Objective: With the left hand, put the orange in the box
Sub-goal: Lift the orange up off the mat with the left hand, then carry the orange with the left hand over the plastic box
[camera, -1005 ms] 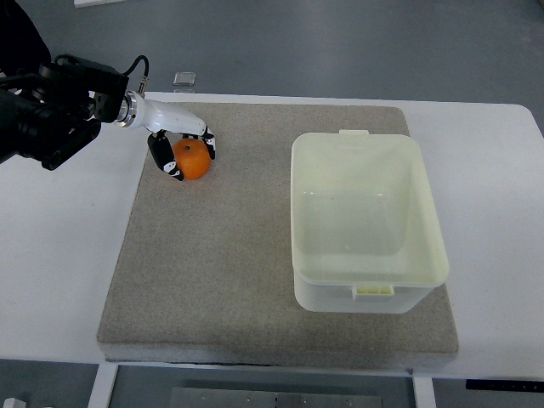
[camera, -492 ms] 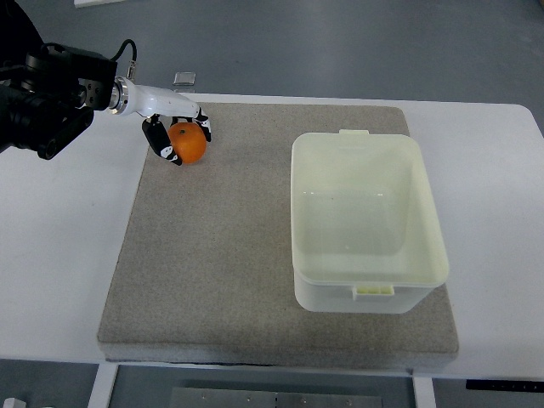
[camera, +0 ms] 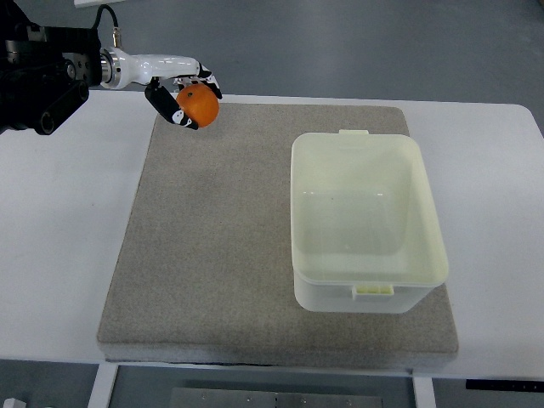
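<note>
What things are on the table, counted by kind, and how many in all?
Orange: 1, held in the left hand
Box: 1, pale yellow, empty
Mat: 1, grey
Total: 3

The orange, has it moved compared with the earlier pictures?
Yes. The orange, held in the left hand, has gone toward the far edge of the grey mat, no nearer to the box.
</note>
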Available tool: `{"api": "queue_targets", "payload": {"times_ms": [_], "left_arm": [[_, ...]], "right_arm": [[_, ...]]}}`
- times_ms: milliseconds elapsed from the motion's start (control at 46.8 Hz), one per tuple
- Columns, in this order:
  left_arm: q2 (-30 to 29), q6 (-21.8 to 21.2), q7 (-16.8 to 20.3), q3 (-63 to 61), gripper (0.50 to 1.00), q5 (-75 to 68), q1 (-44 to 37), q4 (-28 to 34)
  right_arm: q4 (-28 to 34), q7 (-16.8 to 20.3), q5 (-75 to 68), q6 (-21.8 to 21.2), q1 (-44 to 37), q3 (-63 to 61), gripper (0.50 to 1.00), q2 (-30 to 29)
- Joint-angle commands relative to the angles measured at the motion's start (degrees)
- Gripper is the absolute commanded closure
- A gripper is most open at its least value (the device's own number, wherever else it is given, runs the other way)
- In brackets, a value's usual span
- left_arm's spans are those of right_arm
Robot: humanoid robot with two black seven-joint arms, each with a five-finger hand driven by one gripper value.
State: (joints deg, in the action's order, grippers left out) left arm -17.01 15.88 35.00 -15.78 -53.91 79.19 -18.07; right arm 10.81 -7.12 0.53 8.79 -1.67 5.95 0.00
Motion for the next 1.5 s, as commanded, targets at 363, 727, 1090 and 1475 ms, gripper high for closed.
{"api": "queue_targets", "payload": {"times_ms": [363,727,1090,1475], "left_arm": [[-0.04,0.38,0.00,2.25,1.000,18.92,1.76,0.14],[-0.13,10.21,0.00,9.63,1.000,34.83,0.61,-0.48],[-0.04,15.67,0.00,12.53,1.000,35.45,-0.97,-8.73],[0.22,8.38,0.00,12.88,1.000,28.77,-0.18,-22.53]], "right_arm": [[0.00,0.00,0.00,0.00,0.00,0.03,0.568,0.00],[0.00,0.00,0.00,0.00,0.00,0.03,0.568,0.00],[0.00,0.00,0.00,0.00,0.00,0.03,0.568,0.00],[0.00,0.00,0.00,0.00,0.00,-0.06,0.568,0.00]]}}
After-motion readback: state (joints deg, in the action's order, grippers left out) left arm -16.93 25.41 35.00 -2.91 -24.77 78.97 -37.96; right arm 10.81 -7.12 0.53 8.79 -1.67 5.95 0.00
